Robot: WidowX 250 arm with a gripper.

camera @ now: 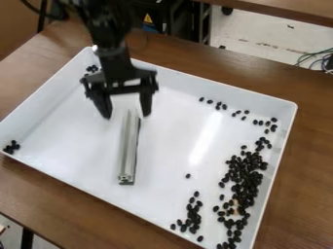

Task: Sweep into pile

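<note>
The gripper (126, 115) hangs over the left-centre of the white tray (84, 180), its two fingers spread apart and pointing down. Between and just below the fingertips is the upper end of a silvery metal bar (128, 151), which lies lengthwise toward the front of the tray; I cannot tell whether the fingers touch it. A dense heap of dark beans (244, 177) runs along the tray's right side, with a smaller cluster (191, 216) near the front edge. Scattered beans (221, 105) lie by the back wall, and small groups sit at the left corner (11, 147) and back-left corner (92, 69).
The tray's raised walls surround the bar and beans. It stands on a brown wooden table (305, 170). Behind the table are dark equipment (153, 19), another table edge (280, 8) and some cables (317, 59).
</note>
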